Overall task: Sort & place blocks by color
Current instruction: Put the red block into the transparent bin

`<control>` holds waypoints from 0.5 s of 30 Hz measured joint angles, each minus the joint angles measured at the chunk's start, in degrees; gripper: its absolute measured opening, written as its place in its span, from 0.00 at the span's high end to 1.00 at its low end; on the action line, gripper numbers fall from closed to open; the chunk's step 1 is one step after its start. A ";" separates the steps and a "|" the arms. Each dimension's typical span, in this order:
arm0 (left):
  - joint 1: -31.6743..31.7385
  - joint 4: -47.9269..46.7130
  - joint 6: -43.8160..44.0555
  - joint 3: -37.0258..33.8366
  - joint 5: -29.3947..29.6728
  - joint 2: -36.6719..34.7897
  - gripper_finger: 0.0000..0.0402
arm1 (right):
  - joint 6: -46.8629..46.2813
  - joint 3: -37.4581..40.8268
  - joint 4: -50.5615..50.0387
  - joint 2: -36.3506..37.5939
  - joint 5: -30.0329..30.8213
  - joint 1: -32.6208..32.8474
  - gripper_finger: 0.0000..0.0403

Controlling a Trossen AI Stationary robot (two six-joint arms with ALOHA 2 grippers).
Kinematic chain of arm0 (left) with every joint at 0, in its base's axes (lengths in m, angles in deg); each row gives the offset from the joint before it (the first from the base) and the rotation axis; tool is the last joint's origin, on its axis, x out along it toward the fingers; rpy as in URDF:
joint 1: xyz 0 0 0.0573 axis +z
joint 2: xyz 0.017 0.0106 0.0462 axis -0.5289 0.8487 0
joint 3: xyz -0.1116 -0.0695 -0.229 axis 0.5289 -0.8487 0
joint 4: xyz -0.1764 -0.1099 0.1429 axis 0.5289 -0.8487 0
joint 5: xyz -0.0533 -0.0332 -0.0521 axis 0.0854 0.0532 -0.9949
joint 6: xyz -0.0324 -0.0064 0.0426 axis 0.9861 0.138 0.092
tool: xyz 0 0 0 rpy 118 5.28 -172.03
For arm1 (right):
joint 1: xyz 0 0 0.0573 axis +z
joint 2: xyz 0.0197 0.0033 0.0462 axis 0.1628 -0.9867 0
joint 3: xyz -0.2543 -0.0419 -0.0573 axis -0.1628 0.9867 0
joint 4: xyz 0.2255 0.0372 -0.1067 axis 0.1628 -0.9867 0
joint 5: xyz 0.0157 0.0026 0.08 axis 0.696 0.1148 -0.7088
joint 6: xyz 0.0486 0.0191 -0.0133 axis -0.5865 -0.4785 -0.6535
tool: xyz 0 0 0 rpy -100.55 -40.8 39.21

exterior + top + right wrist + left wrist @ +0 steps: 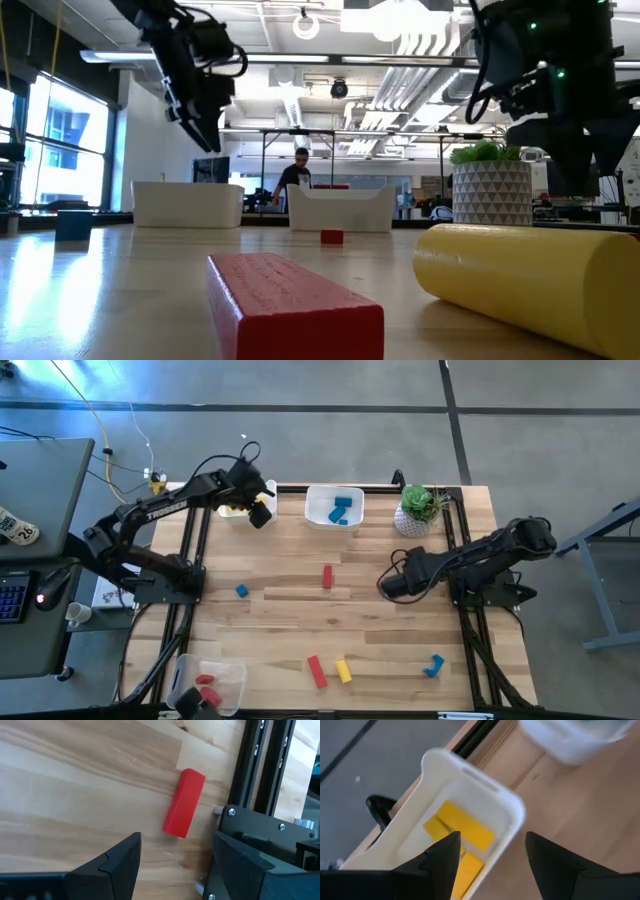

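— Where are the claws?
— Left claw [262, 510] spread empty over the far-left white bin [510, 810] of yellow blocks [465, 827]; right claw [385, 586] agape, empty, mid-tabletop.
— Loose blocks?
— Small red bar [327, 576] centre; others by the near edge and right rail.

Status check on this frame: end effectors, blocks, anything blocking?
Left end effector open, empty, over the bin with yellow blocks. Right end effector open, empty, facing a red block by the right rail. Nothing in the way.

Yellow bars [457, 827] lie flat in the 11 o'clock bin, blue blocks [341, 510] at 12. Loose on the surface: red bars [327, 576], a yellow cylinder [343, 670], blue pieces [433, 665].
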 joint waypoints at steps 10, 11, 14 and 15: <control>-9.39 0.15 2.16 0.00 -0.04 -9.28 0.47 | 7.83 0.02 -0.20 0.00 -0.06 -6.33 0.43; -10.18 0.21 2.38 0.00 -0.04 -9.79 0.47 | 9.19 0.02 -0.26 0.00 0.28 -6.96 0.43; -12.19 0.48 3.63 0.00 -0.04 -11.14 0.47 | 12.72 0.02 -0.26 0.00 1.35 -9.02 0.43; -12.71 0.58 3.63 0.00 -0.05 -11.42 0.47 | 13.72 0.02 -0.25 0.00 1.65 -9.67 0.43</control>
